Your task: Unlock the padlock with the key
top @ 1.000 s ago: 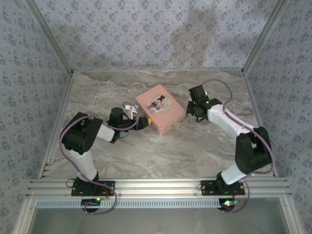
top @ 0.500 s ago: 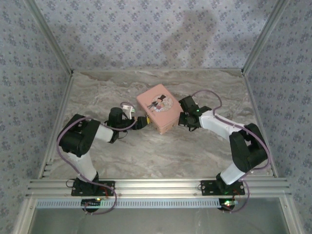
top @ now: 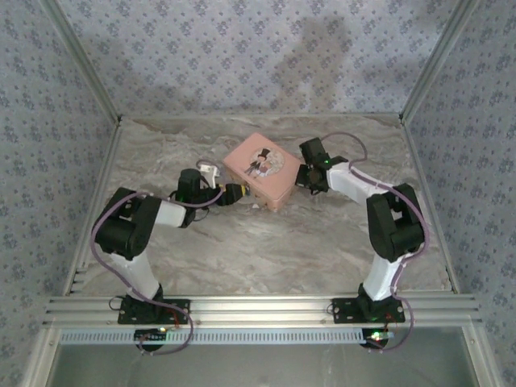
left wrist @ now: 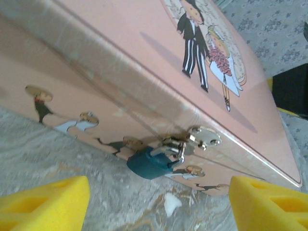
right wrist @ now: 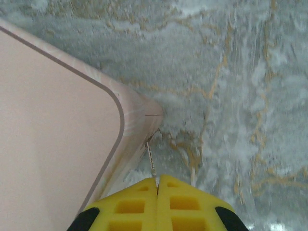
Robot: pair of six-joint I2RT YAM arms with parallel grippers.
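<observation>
The small dark-teal metal padlock hangs, seemingly locked, from a silvery hasp on the near-left side of the glossy pink cartoon-couple tin. The left gripper faces it, spread wide and empty. At the tin's right corner, the right gripper pinches a thin metal sliver, likely the key, not yet inserted.

A marble-patterned table, grey-white with tan veins, carries everything. A pink tin lies flat on it just toward 12 o'clock from the table's middle, turned so its corners point roughly to 12, 3, 6 and 9 o'clock. A small white fleck lies on the bare surface close to the tin's 6 o'clock corner (the padlock hanging on the tin's side comes down near the surface there; whether it touches cannot be told).
</observation>
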